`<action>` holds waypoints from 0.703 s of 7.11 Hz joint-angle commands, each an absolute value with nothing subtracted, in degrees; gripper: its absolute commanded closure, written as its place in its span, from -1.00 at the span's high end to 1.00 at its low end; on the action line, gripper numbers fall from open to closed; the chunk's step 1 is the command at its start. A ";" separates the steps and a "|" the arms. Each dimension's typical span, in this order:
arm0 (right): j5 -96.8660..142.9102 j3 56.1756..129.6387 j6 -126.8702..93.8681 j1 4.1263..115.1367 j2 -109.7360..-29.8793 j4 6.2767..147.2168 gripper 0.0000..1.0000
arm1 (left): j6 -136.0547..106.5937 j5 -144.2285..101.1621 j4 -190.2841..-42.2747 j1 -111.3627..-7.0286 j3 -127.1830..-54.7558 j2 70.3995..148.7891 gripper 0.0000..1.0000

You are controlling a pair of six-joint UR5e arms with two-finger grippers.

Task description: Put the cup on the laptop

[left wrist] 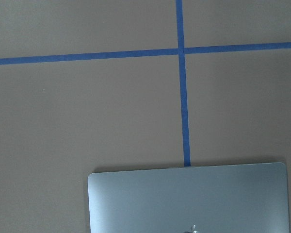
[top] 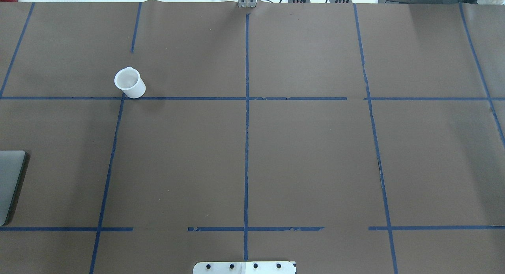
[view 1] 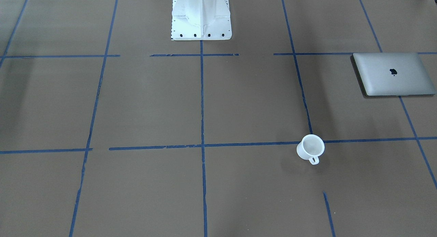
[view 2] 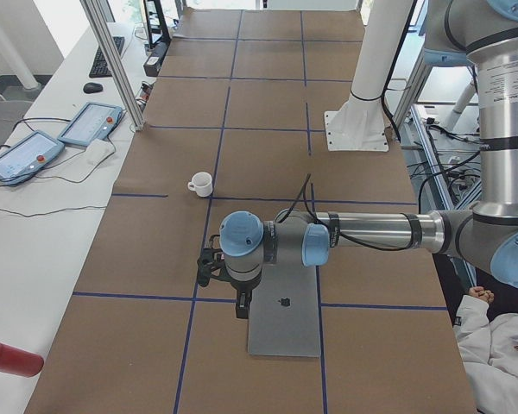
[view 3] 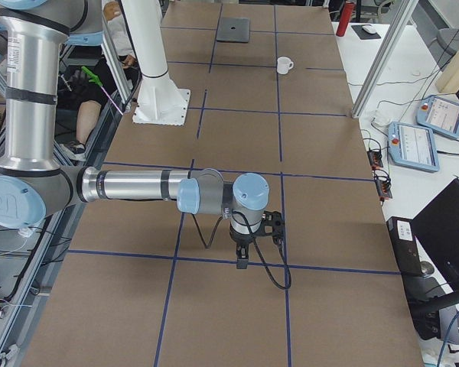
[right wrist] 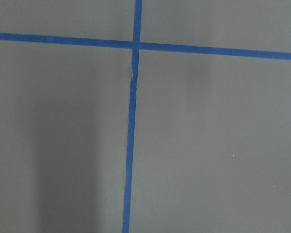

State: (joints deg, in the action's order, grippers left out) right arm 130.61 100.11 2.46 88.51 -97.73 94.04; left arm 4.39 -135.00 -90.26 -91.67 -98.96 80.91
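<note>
That cup (view 1: 310, 147) looks light, so a sloppy pinch could tip it short of the laptop (view 1: 392, 74). Can't tell if the left end effector (view 2: 241, 304) or right end effector (view 3: 242, 256) is apart.

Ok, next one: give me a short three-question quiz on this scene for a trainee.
1. True or false: the cup already sits on the laptop.
2. The cup is: A) upright, B) lying on its side, C) upside down.
3. Which wrist camera shows the laptop?
Key: 1 false; 2 A; 3 the left one.
</note>
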 commanded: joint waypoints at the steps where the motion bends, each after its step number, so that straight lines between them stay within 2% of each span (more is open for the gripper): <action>1: 130.69 100.11 2.46 88.51 -97.73 94.04 1.00 | 4.39 -135.00 -90.26 -91.67 -99.49 81.03 1.00; 5: 130.69 100.11 2.46 88.51 -97.73 94.04 1.00 | 4.22 -135.61 -94.10 -91.58 -99.57 81.12 1.00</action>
State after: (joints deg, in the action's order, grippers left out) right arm 130.66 100.11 2.48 88.51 -97.73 94.04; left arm 4.32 -135.49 -91.47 -91.65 -99.19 81.04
